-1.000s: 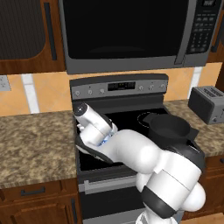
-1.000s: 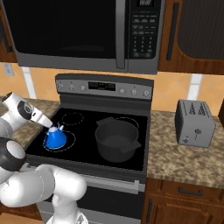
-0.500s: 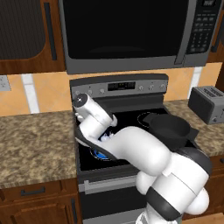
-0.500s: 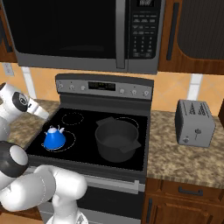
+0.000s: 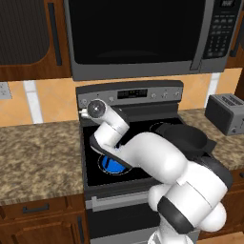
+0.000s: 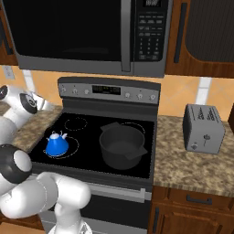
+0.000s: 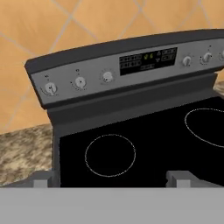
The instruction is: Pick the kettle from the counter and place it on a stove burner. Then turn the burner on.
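On the stove burner (image 6: 61, 149), bright-blue cone kettle (image 6: 56, 144), black handle, pincer (image 7: 112, 178) open

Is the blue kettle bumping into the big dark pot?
Apart. The right base view shows bare black cooktop glass between the kettle and the pot.

the kettle (image 6: 57, 145), small, bright blue and cone-shaped with a black arched handle and pale lid knob, stands upright inside the stove burner (image 6: 73, 147), a large white dashed ring on glossy black glass, apart from the gripper (image 7: 111, 178) and free of its spread fingers. the speckled granite counter (image 5: 38, 152) lies beside the cooktop.
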You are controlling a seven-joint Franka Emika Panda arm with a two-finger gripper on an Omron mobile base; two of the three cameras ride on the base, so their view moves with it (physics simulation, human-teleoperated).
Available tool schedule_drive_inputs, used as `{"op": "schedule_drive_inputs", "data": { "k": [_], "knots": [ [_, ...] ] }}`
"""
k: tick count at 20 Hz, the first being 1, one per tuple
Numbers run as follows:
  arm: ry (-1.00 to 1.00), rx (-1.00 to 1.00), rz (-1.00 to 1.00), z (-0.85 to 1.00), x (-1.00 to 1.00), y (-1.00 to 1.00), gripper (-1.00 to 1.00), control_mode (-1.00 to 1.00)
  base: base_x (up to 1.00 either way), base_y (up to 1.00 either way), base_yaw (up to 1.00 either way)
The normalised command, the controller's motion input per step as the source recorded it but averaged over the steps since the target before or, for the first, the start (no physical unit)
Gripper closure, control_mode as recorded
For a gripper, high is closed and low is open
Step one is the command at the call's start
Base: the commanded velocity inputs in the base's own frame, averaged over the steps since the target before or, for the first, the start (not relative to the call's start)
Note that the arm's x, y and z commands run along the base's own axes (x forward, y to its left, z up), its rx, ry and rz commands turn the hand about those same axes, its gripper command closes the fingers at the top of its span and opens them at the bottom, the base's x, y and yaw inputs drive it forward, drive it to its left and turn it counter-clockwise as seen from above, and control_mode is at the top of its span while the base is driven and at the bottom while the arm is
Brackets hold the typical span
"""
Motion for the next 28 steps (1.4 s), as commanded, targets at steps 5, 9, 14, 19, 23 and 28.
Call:
{"op": "schedule_drive_inputs", "data": {
  "k": [5, 9, 14, 19, 23, 28],
  "knots": [
    [0.06, -0.06, 0.10, 0.39, 0.76, 0.48, -1.00, -1.00, 0.00, 0.00, 0.00],
    [0.32, -0.17, 0.01, 0.25, 0.55, 0.46, -1.00, -1.00, 0.00, 0.00, 0.00],
    [0.01, -0.01, 0.01, -0.05, 0.08, 0.01, -1.00, -1.00, 0.00, 0.00, 0.00],
    [-0.10, 0.00, 0.02, -0.12, 0.49, 0.00, -1.00, -1.00, 0.00, 0.00, 0.00],
    [0.00, 0.00, 0.00, -0.14, 0.50, 0.02, -1.00, -1.00, 0.00, 0.00, 0.00],
    [0.00, 0.00, 0.00, -0.16, 0.43, 0.10, -1.00, -1.00, 0.00, 0.00, 0.00]
  ]
}}
